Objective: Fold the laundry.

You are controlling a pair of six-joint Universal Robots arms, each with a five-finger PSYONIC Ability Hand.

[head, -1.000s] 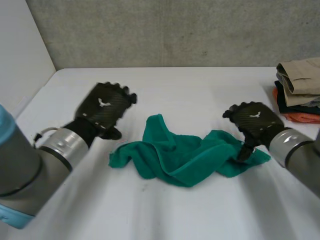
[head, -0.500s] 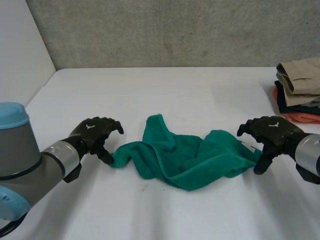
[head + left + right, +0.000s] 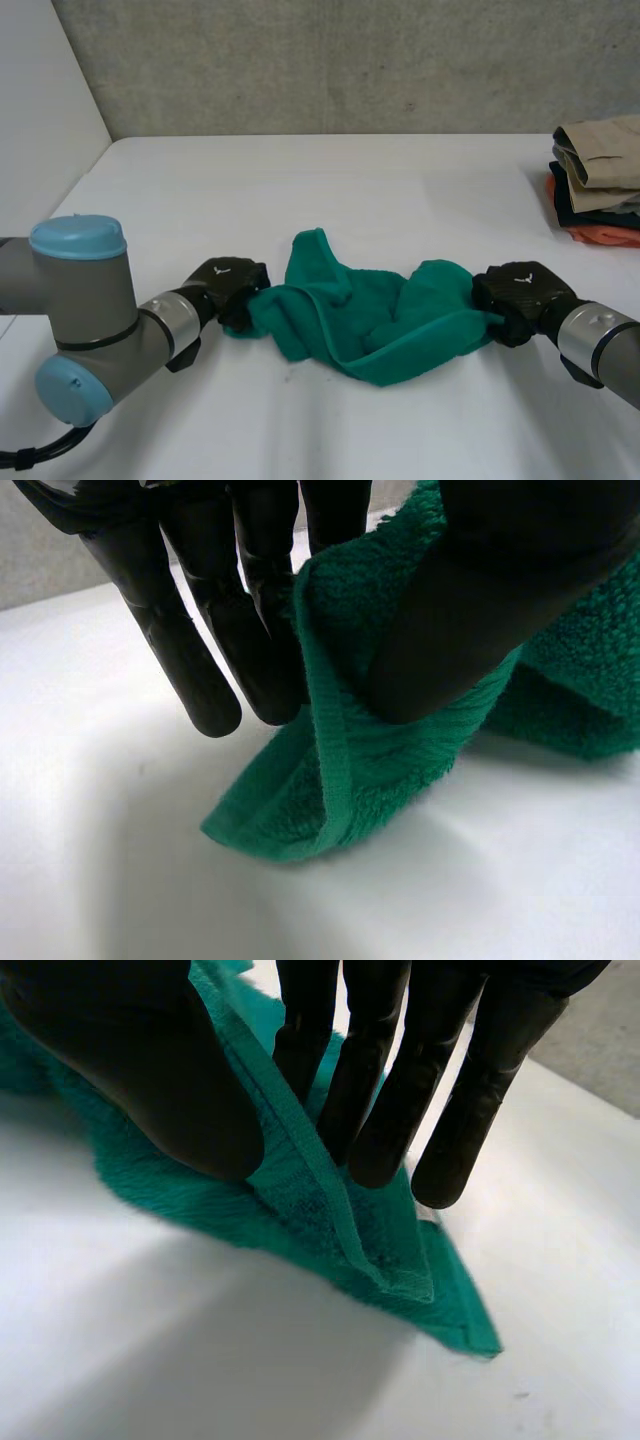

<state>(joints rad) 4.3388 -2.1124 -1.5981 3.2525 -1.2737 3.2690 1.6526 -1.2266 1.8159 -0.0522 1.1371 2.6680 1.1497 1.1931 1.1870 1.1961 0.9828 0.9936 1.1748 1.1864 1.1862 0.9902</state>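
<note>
Laundry: green towel [image 3: 370, 320], crumpled mid-bench [image 3: 330, 190]. Soft, light, limp terry; I expect sag, little slip. My left robot hand [image 3: 232, 290] pinches hemmed edge near corner at towel's 9 o'clock; my right robot hand [image 3: 520, 292] pinches hem at 3. Open room toward 12. Folded stack [image 3: 598, 180] at 2, near bench edge: stay off.

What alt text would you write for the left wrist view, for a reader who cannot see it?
The robot's left hand pinches a hemmed edge of a green towel between its thumb and straight fingers. The towel's corner droops past the fingertips toward the white table, and more of the towel lies bunched beyond the thumb.
</note>
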